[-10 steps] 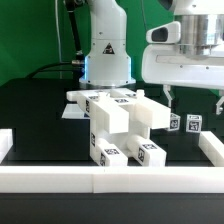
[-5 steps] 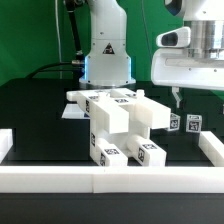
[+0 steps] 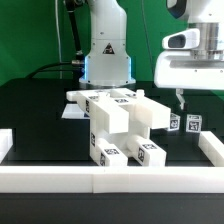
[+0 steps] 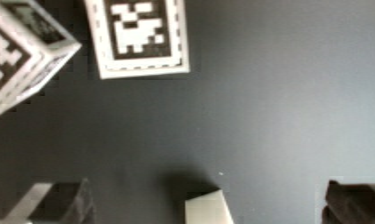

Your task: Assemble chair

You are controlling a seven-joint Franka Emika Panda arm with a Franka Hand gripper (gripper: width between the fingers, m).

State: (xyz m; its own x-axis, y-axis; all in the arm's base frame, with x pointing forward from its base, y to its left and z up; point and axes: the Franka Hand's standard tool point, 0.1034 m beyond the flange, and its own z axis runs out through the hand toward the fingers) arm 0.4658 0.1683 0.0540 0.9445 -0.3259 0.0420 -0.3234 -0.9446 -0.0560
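1. Your claw [image 4: 205, 200] is wide open and empty. There's dark table and the end of a white piece between the fingers [image 4: 56, 202].
2. It hangs over the right side of the table, beside a post [image 3: 174, 122] and a second post [image 3: 193, 124], touching neither.
3. The main chair pieces [image 3: 120, 125] sit bunched mid-table, just in front of the arm's base [image 3: 107, 55], left of both posts and apart from them.
4. The white rail [image 3: 100, 178] runs along the near edge.

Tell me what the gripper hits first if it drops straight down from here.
Most likely the bare black table. The open fingers point down at it, and in the wrist view the two small tagged posts lie off that line. The height above the table is hard to judge.
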